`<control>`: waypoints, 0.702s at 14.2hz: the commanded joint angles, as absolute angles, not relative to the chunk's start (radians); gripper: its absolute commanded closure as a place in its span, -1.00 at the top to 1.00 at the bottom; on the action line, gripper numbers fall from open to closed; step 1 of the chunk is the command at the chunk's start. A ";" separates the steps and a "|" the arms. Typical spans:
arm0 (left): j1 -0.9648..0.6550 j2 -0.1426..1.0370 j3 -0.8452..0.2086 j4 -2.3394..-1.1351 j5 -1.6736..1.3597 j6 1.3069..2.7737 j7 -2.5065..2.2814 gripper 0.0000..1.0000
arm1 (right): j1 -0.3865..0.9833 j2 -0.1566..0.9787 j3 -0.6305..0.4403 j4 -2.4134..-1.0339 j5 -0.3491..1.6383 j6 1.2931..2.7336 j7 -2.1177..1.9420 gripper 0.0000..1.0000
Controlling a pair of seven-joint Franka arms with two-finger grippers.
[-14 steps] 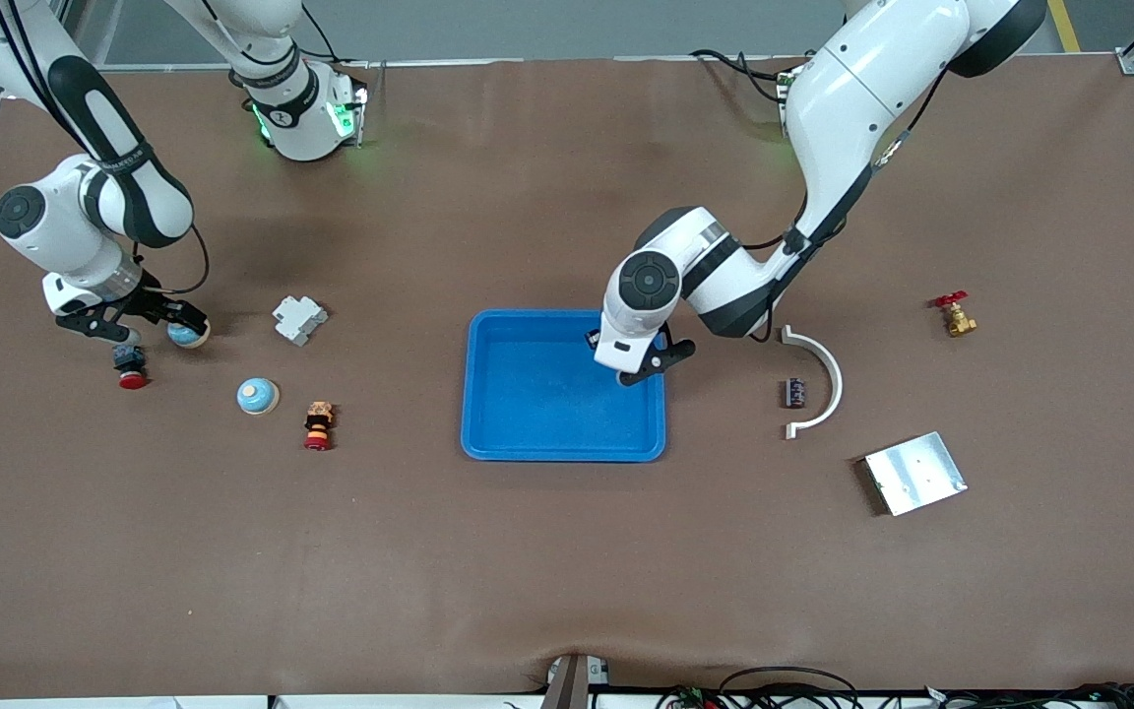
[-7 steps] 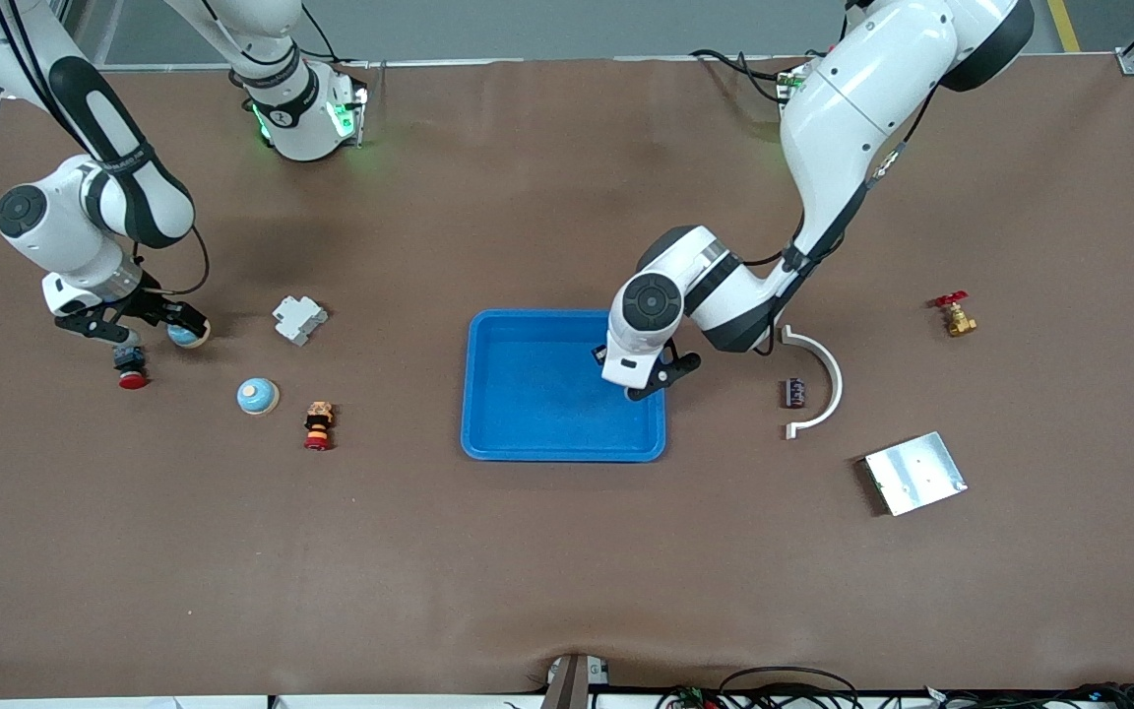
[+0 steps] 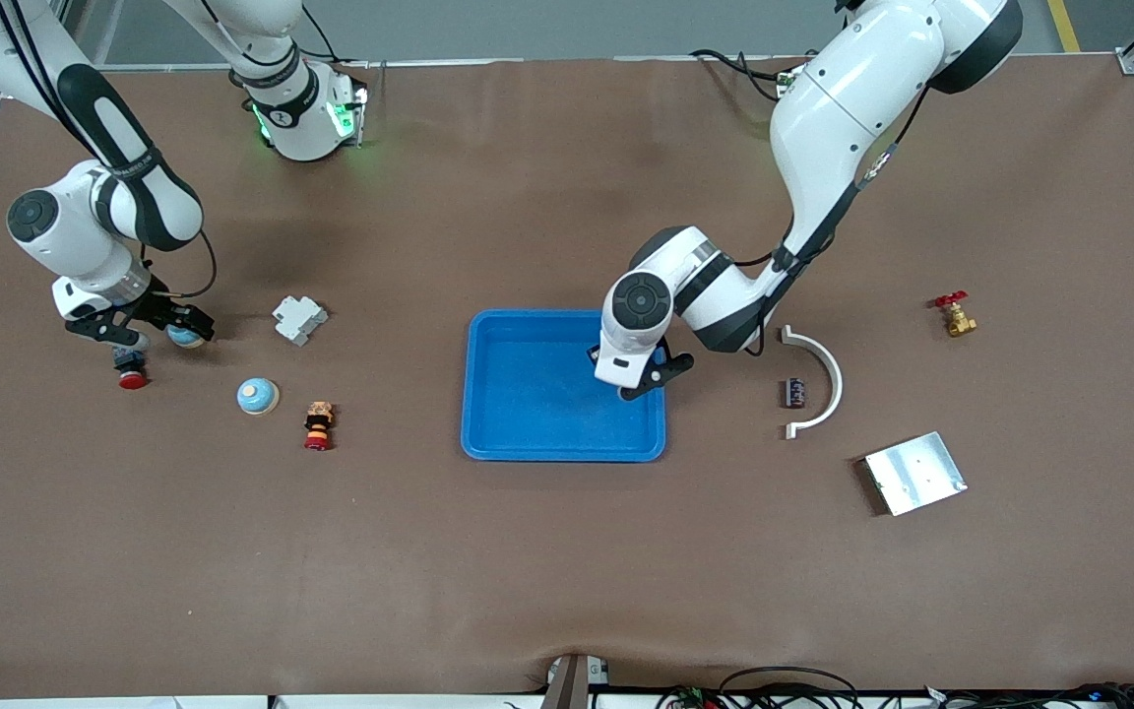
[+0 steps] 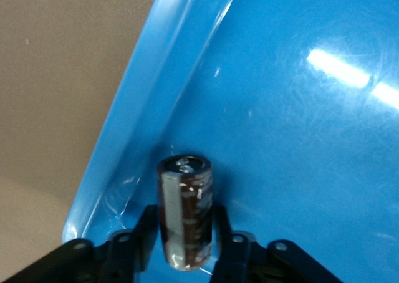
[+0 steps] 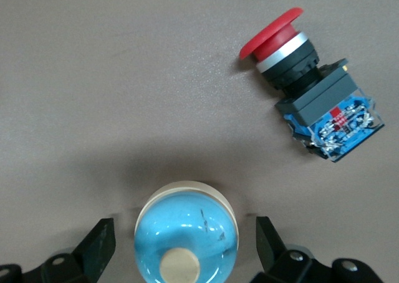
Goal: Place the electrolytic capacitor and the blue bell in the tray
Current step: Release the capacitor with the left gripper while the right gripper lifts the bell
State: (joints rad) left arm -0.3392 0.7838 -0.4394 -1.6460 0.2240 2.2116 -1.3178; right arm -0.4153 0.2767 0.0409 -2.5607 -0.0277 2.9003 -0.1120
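My left gripper (image 4: 187,258), clamped on capacitor (image 4: 185,213), sinking lower into tray (image 3: 488,438) (near corner); my right gripper (image 5: 184,245), fingers apart, edging around blue bell (image 5: 186,234) — drop-off coming.

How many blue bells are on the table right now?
2: one blue bell between the open right gripper's fingers, beside the red push button; the other nearer the front camera.

I saw the brown counter (image 3: 528,551) carrying the blue tray (image 3: 537,433) at its middle. Toward the right arm's end lay two blue bells (image 3: 258,396) (image 3: 183,336), two red push-buttons (image 3: 131,374) (image 3: 318,424) and a white block (image 3: 299,319). Toward the left arm's end lay a white curved bracket (image 3: 820,379), a small dark component (image 3: 795,392), a metal plate (image 3: 915,473) and a brass valve (image 3: 955,315).
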 commanded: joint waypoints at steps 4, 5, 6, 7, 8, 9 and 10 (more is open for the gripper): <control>-0.368 0.759 -0.431 -1.635 0.264 2.194 -1.342 1.00 | -0.413 0.284 0.041 -2.554 -0.026 2.899 -0.117 -0.89; -0.365 0.747 -0.433 -1.637 0.264 2.188 -1.348 1.00 | -0.411 0.282 0.041 -2.554 -0.028 2.898 -0.107 -1.00; -0.367 0.726 -0.433 -1.637 0.264 2.169 -1.348 1.00 | -0.411 0.279 0.041 -2.554 -0.028 2.896 -0.106 -1.00; -0.359 0.706 -0.433 -1.638 0.265 2.143 -1.341 1.00 | -0.410 0.276 0.041 -2.554 -0.026 2.896 -0.106 -1.00; -0.354 0.686 -0.433 -1.638 0.273 2.123 -1.335 1.00 | -0.400 0.269 0.043 -2.554 -0.026 2.895 -0.106 -1.00; -0.351 0.671 -0.433 -1.635 0.276 2.109 -1.322 1.00 | -0.379 0.252 0.041 -2.551 -0.026 2.878 -0.095 -1.00; -0.345 0.651 -0.431 -1.635 0.276 2.097 -1.292 1.00 | -0.362 0.236 0.041 -2.546 -0.026 2.835 -0.068 -1.00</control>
